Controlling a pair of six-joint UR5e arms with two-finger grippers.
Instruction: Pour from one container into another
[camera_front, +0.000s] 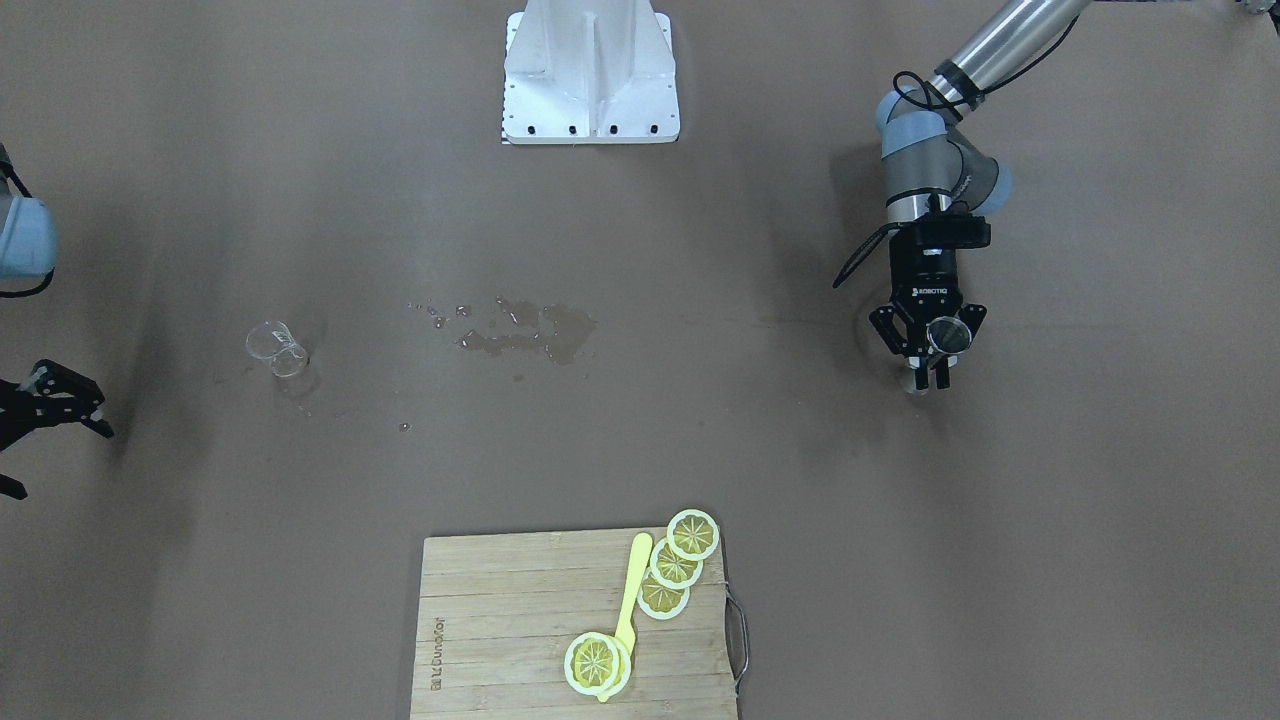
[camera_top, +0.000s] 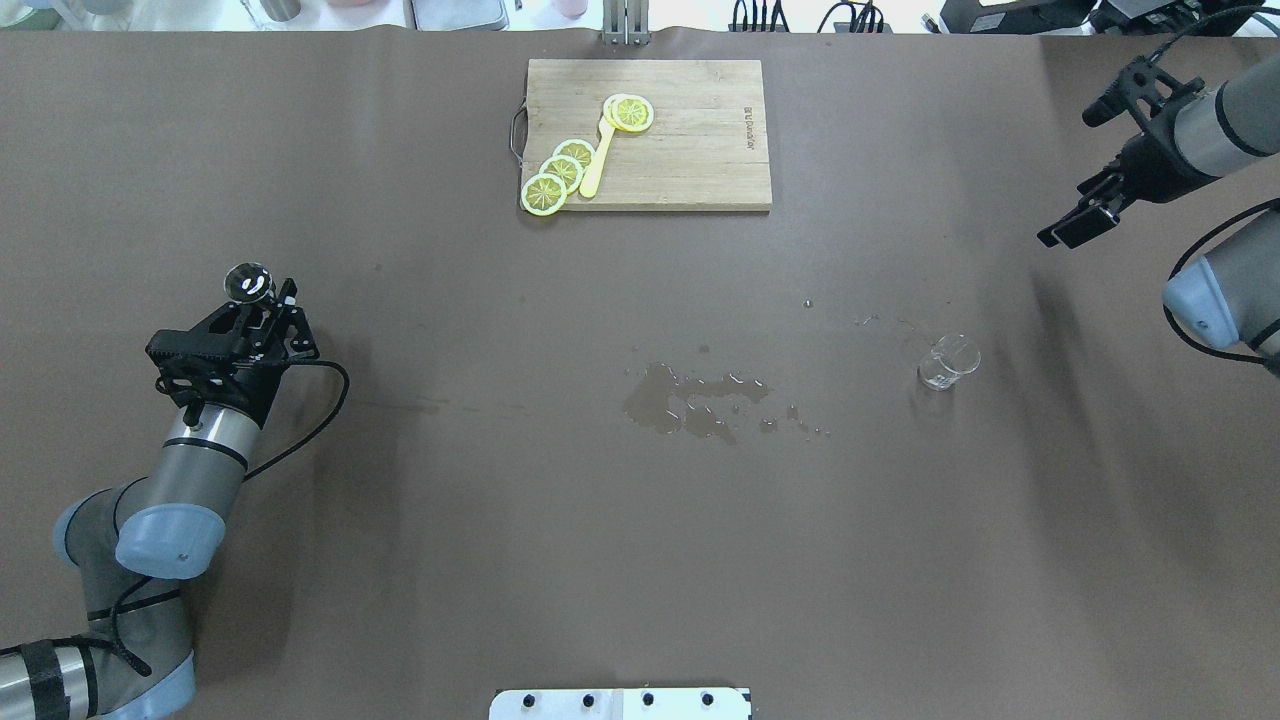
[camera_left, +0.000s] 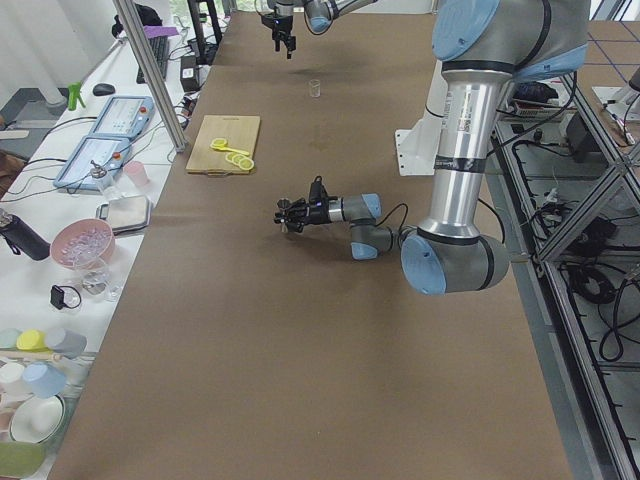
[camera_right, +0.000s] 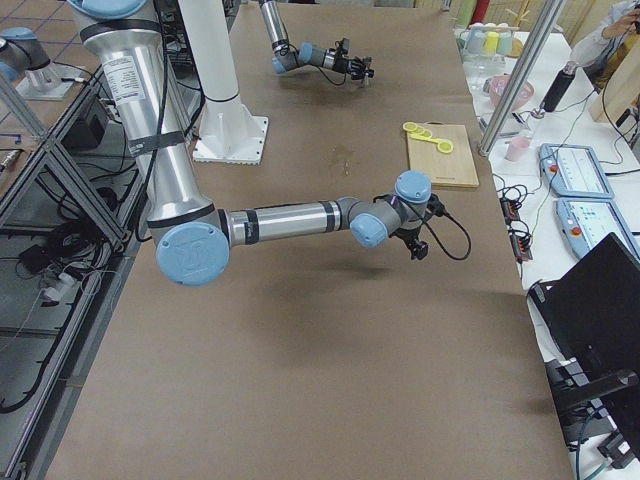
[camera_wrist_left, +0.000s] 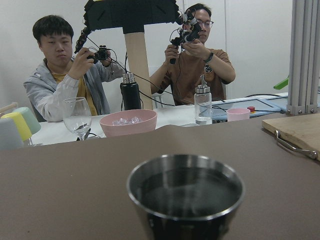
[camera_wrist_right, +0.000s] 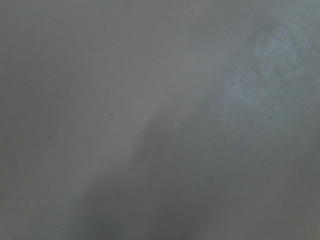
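A steel cup with dark liquid stands upright between the fingers of my left gripper, which lies level and low over the table, shut on it. The left wrist view shows the cup close up, its rim level. A small clear glass beaker stands alone on the other side of the table. My right gripper hovers open beyond the beaker, apart from it, holding nothing. The right wrist view shows only blurred grey surface.
A puddle of spilled liquid lies mid-table between the cup and the beaker. A wooden cutting board with lemon slices and a yellow utensil sits at the far edge. Two operators sit behind the table.
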